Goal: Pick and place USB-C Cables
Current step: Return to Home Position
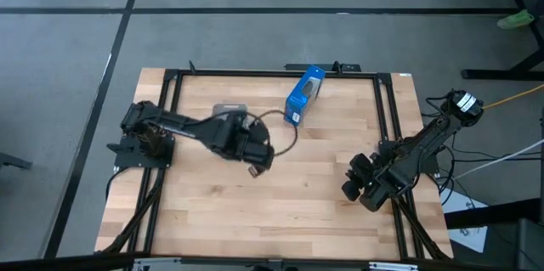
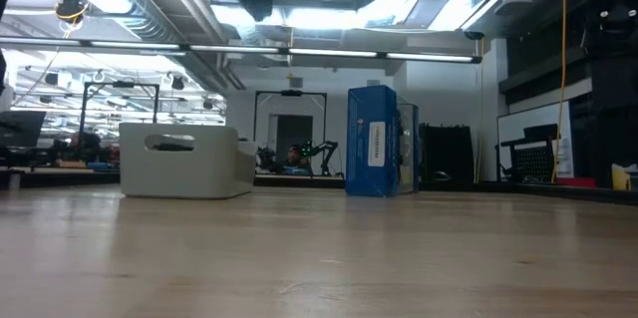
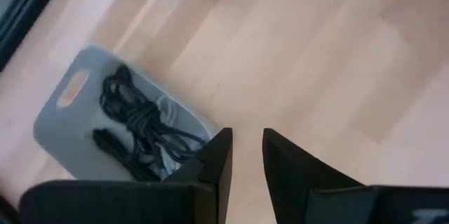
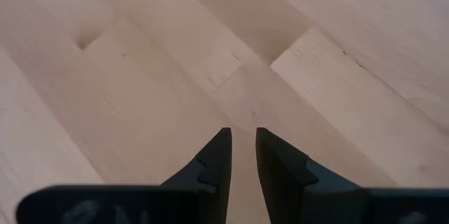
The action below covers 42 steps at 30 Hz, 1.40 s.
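usb-c cables [image 3: 137,122] in the white bin [image 3: 52,122]
left gripper [image 3: 245,134] near it, right gripper [image 4: 243,131] over the bench [image 4: 140,76]; both nearly closed, empty

Cables [image 3: 137,119] lie in the bin [image 3: 49,126] — box [image 1: 303,94] stands right (apart).

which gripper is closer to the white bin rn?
Left. The left gripper hangs right beside the white bin; the right gripper is far off by the table's right edge.

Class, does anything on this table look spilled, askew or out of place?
Nothing stands out. The cables lie inside the white bin; the blue box stands upright. The left claw hovers by the bin, the right claw near the right edge.
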### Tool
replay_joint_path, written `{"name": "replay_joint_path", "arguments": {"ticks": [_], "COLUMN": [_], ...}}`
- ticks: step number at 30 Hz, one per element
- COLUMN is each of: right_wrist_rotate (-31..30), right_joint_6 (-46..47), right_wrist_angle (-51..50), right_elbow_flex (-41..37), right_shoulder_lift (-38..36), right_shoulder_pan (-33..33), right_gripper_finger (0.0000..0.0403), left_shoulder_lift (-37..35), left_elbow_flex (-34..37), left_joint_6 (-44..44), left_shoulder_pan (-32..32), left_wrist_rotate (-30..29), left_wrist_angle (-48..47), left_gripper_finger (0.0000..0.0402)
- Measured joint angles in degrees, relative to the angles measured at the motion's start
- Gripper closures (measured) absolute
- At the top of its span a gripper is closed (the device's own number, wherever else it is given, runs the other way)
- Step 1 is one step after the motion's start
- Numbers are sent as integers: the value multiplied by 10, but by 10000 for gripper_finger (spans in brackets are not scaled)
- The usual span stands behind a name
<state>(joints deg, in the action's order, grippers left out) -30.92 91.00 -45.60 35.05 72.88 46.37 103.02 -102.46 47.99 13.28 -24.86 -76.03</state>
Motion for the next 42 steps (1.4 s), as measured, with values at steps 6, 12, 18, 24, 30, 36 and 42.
{"name": "replay_joint_path", "arguments": {"ticks": [6,12,18,24,30,36,42], "right_wrist_rotate": [-52,-190,-194,-123,146,224,288], "right_joint_6": [-89,-338,-432,-642,-824,-858,-851], "right_wrist_angle": [28,156,163,354,663,691,640], "right_elbow_flex": [-1,-1,-1,-61,-192,-235,-241], "right_shoulder_lift": [2,-22,-82,-161,-249,-344,-405], "right_shoulder_pan": [6,11,-11,-74,-189,-267,-326], "right_gripper_finger": [333,333,333,333,333,333,333], "left_shoulder_lift": [0,-90,-279,-445,-546,-639,-733], "left_elbow_flex": [18,170,387,549,648,754,877], "left_joint_6": [-114,-83,-165,-292,-336,-392,-389], "left_shoulder_pan": [61,91,95,66,33,-21,-92], "left_wrist_rotate": [-57,-61,-53,-2,52,131,227], "left_wrist_angle": [-45,-31,221,455,554,677,800], "left_gripper_finger": [329,329,329,329,329,329,329]}}
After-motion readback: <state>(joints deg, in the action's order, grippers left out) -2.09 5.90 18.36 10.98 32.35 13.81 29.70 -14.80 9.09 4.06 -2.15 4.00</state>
